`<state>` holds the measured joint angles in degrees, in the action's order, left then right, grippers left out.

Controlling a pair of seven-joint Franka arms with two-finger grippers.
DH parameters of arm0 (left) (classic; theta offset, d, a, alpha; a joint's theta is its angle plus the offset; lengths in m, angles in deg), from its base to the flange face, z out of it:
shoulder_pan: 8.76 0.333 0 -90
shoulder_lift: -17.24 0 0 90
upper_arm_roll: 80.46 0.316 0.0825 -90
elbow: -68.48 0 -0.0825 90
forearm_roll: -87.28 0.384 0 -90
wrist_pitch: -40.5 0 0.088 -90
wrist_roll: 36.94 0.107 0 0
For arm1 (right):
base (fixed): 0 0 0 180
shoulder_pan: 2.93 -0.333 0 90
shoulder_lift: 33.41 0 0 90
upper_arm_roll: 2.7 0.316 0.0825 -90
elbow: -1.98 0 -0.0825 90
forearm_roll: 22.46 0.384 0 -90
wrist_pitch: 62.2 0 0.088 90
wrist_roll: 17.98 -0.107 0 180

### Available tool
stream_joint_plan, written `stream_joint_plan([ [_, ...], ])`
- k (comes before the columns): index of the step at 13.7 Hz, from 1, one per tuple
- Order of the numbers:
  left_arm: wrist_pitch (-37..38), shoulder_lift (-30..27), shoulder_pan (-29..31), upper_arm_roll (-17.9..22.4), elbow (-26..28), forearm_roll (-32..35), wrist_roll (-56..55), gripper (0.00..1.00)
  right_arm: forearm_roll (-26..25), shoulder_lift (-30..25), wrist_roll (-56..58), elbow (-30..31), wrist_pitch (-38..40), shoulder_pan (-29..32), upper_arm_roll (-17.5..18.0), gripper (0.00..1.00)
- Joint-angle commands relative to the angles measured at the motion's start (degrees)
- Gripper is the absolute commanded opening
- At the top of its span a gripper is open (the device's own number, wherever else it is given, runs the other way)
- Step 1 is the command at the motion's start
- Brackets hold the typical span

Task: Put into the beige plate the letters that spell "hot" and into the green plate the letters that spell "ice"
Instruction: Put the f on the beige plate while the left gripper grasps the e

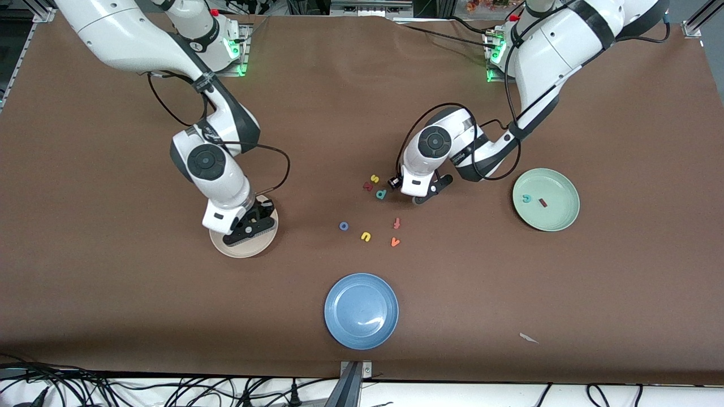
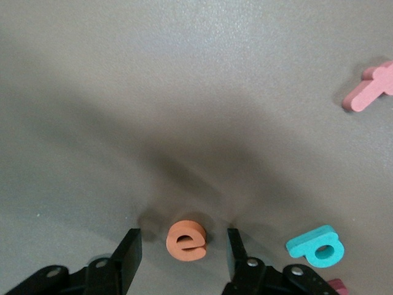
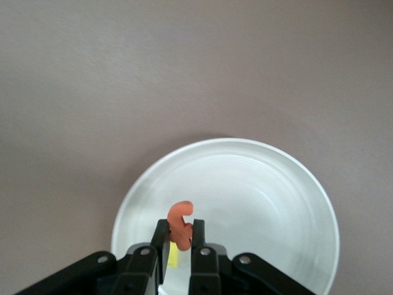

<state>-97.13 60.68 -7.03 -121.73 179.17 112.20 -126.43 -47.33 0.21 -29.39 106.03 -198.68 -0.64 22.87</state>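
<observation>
My right gripper (image 3: 179, 228) hangs over the beige plate (image 1: 266, 240) and is shut on the orange t (image 3: 180, 215). Under it, a yellow h (image 3: 174, 255) lies in the beige plate (image 3: 258, 196). My left gripper (image 2: 182, 236) is down at the table, open, with a finger on each side of the orange e (image 2: 186, 241) and a gap on both sides. In the front view that left gripper (image 1: 421, 198) hides the e. The green plate (image 1: 560, 217) holds the teal c (image 1: 526, 198) and the dark red i (image 1: 543, 202). The blue o (image 1: 343, 226) lies on the table.
Loose letters lie around the left gripper: a teal p (image 1: 381, 194), a yellow s (image 1: 374, 178), a dark red letter (image 1: 367, 186), a red cross-shaped letter (image 1: 397, 223), a yellow u (image 1: 366, 237) and an orange v (image 1: 395, 242). A blue plate (image 1: 361, 310) sits nearer the front camera.
</observation>
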Motion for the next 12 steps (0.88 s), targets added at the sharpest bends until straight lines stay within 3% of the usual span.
stream_joint_plan([
  [1, -0.8, 0.5, -0.5, 0.3, 0.0, 2.2, -1.6, 0.57, 1.8, -0.5, 1.0, 1.1, -0.1, 0.6, 0.7, 0.46],
  [4, -0.8, 0.6, -0.8, 0.4, 0.0, 2.2, -1.6, 0.51, 2.5, -0.5, 0.7, 1.0, 0.1, 0.6, 0.7, 0.62],
  [8, -0.8, 0.6, -0.9, 0.4, 0.0, 2.2, -2.3, 0.29, 2.6, -0.2, -7.0, 0.5, 0.0, -2.1, 1.0, 0.61],
  [12, -0.8, 0.7, -0.9, 0.7, 0.0, 2.2, -2.3, 0.18, 3.3, 0.8, -17.0, -2.5, 0.4, -7.6, 0.8, 0.61],
])
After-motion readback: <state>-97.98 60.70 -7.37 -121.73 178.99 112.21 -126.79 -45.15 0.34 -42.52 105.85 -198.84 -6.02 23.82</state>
